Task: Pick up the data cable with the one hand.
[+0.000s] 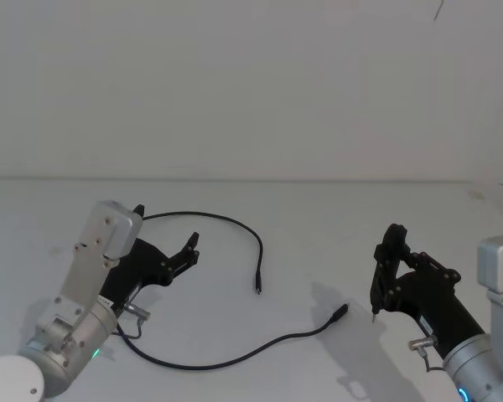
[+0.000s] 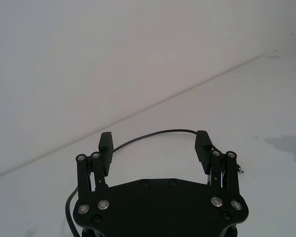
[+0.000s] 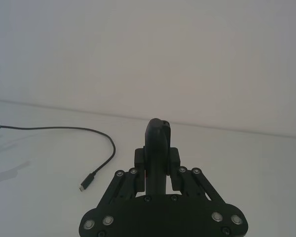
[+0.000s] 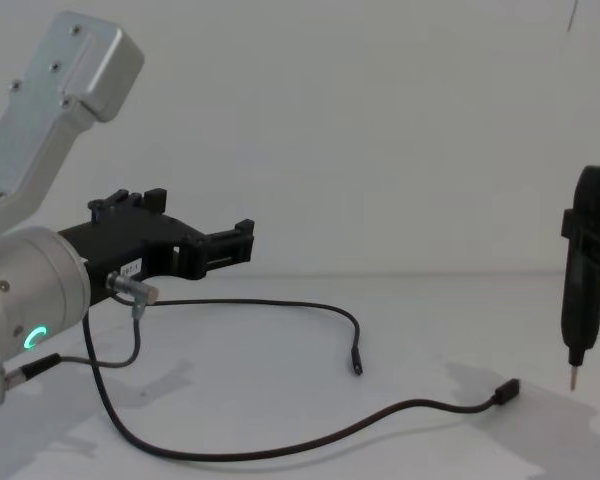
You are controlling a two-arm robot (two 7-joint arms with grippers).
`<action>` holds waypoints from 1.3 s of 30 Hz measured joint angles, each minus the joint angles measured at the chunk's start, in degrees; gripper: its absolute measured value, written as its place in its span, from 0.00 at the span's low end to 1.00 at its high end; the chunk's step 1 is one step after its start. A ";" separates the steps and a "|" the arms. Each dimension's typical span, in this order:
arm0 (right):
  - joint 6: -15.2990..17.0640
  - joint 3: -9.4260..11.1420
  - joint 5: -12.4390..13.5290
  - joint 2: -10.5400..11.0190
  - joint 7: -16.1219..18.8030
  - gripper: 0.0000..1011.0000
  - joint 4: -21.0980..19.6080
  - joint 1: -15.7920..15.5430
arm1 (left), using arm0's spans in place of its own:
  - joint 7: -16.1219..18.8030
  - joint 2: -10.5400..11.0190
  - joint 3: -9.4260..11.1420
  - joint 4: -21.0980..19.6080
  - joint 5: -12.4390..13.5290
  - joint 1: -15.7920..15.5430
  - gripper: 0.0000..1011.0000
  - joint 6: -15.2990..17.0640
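Black cable [image 1: 261,247] is laid in a loose loop on the white table [image 1: 335,218]. 1 plug [image 1: 256,288] is seen near the middle of the table, at the end of an arc that runs out from under the left gripper [image 1: 165,228]. The other plug [image 1: 339,312] is found nearer the robot and further right, at the end of a long curve that sweeps round from the left arm's side. The 2 plugs are set apart, and neither is touched by a gripper.

The left gripper is held on the left, raised off the table and over the cable's arc. Its fingers [image 2: 106,144] are spread wide and nothing is gripped between them. In the left wrist view the arc is seen beyond the fingertips, running across the gap between them. In the chest view the cable is shown lying flat on the table below the gripper.

The right gripper [image 1: 392,266] is held on the right, well apart from the nearer plug. Its fingers are closed on a slim black tool [image 4: 587,265], which is carried upright with its thin metal tip [image 4: 572,378] pointed down at the table.
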 joint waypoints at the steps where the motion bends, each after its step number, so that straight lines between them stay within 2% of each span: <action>1: 0.00 0.00 0.00 0.00 0.00 0.28 0.00 0.00 | 0.00 0.00 0.00 0.00 0.00 0.00 0.99 0.00; 39: 0.00 0.00 0.01 0.00 0.00 0.28 0.00 0.00 | -0.01 0.02 0.04 0.04 -0.01 0.00 0.99 0.01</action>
